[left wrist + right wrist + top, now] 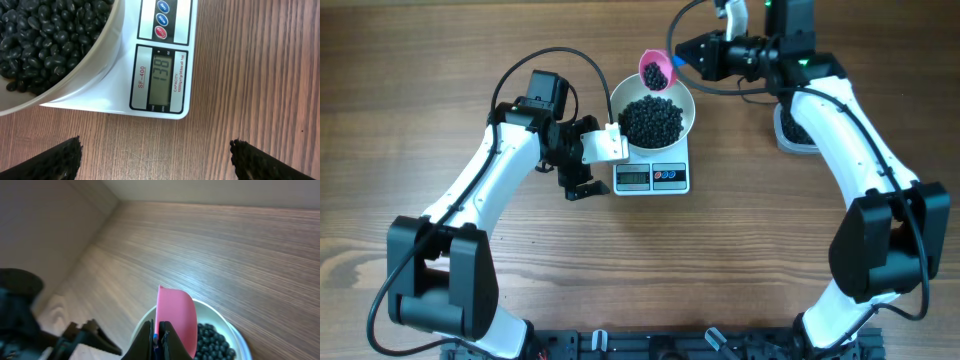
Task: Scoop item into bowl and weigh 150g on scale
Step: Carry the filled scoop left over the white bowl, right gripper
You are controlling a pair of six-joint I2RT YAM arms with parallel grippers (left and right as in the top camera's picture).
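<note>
Pressed together on the thin handle of a pink scoop (pixel 176 322): the right gripper (pixel 156 340), pinching it edge-on to its own camera. Scoop at the far rim of the white bowl (pixel 688 100), a heap of beans lying in its cup; touching the rim or just above it, cannot tell.

Spread wide and holding nothing: the left gripper (pixel 588 158), low over the wood just beside the left end of the scale (pixel 653 178). Black ridged fingertips (pixel 55 160) at either lower corner of the left wrist view, bare wood between them.

Bowl seated on the scale, heaped with black beans (pixel 652 120). On the scale's front edge, a grey display (pixel 161 77) showing 138. Next to it three round buttons (pixel 161 19), two blue and one red.

Underneath everything, a wooden table (pixel 430 60), mid-brown, with fine straight grain running left to right in the overhead view and a looser swirl near the left arm's base. Near the right arm, a clear tub (pixel 788 132), mostly hidden under it, something dark inside. Along the near edge, a black rail (pixel 670 345). In the right wrist view, a plain pale wall (pixel 45 235) rising straight from the table's edge.
</note>
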